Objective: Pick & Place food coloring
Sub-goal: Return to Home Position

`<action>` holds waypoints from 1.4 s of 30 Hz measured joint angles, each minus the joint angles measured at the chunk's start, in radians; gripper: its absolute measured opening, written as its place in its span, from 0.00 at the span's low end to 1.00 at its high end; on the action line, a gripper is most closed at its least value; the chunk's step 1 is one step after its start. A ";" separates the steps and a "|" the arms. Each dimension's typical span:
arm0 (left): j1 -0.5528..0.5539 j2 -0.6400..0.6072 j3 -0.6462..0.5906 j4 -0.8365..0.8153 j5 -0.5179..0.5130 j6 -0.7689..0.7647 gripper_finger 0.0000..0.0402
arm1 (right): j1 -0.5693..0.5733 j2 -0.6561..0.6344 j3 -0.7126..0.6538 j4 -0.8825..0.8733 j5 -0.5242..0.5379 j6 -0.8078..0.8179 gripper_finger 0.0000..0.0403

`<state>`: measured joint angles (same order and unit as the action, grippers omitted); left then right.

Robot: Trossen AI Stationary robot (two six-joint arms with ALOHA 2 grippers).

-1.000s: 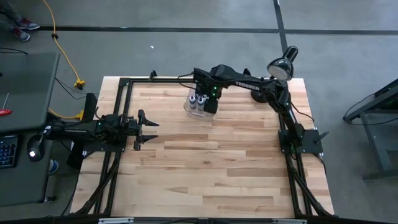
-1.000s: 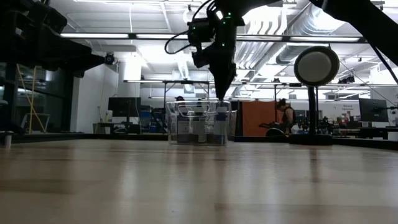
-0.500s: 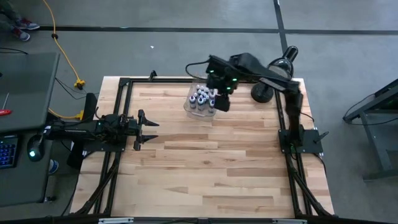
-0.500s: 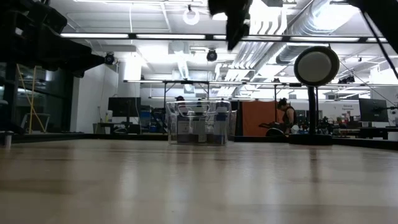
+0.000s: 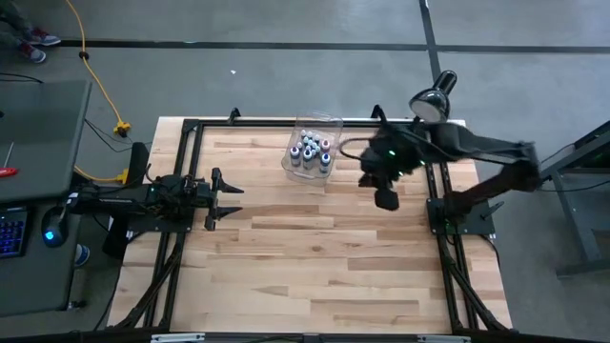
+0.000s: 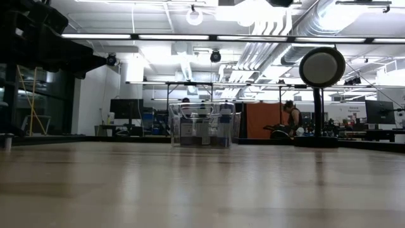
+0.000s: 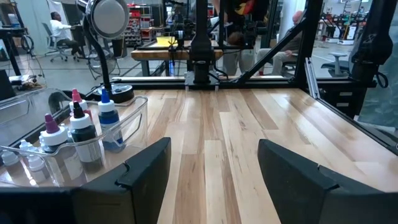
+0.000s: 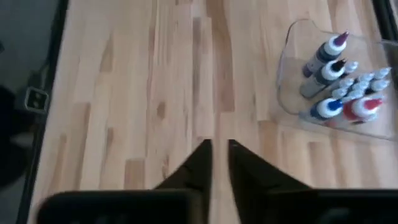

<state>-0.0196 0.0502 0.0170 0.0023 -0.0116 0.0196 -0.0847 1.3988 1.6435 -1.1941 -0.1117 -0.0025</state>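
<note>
The food coloring (image 5: pixel 312 152) is a cluster of small bottles standing upright in a clear plastic bin (image 5: pixel 324 122) at the table's far middle. It also shows in the right wrist view (image 8: pixel 342 87) and the left wrist view (image 7: pixel 78 127). My right gripper (image 5: pixel 386 198) hangs in the air to the right of the bin and apart from it. It slants downward, its fingers (image 8: pixel 200 155) almost together, with only bare wood showing between them. My left gripper (image 5: pixel 229 198) waits open at the table's left, pointing level across the table (image 7: pixel 214 180).
A desk lamp (image 5: pixel 431 101) stands at the far right corner and shows in the low view (image 6: pixel 322 66). Black frame rails (image 5: pixel 191 124) run along the table's left, far and right edges. Bare wood (image 5: pixel 315 257) fills the middle and near half.
My right gripper has risen from the bin's top and swung toward the table's right edge and a little toward the near edge, passing out of the low view. The bin and its bottles have stayed put.
</note>
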 joint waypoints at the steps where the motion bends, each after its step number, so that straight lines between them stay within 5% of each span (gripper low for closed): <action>1: 0.000 0.000 0.000 0.000 0.000 0.000 0.59 | 0.009 -0.052 -0.082 0.064 0.000 0.026 0.07; 14: 0.000 0.000 0.000 0.000 0.000 0.000 0.59 | 0.039 -0.589 -1.016 0.984 0.003 0.076 0.00; 19: 0.000 0.000 0.000 0.000 0.000 0.000 0.59 | 0.049 -0.739 -1.270 1.260 -0.018 0.121 0.00; 29: 0.000 0.000 0.000 0.000 0.000 0.000 0.59 | 0.068 -1.060 -1.493 1.353 -0.011 0.134 0.00; 42: 0.000 0.000 0.000 0.000 0.000 0.000 0.59 | 0.068 -1.334 -1.512 1.214 -0.010 0.073 0.00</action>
<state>-0.0199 0.0502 0.0171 0.0021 -0.0113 0.0196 -0.0166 0.0647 0.1318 0.0200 -0.1221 0.0707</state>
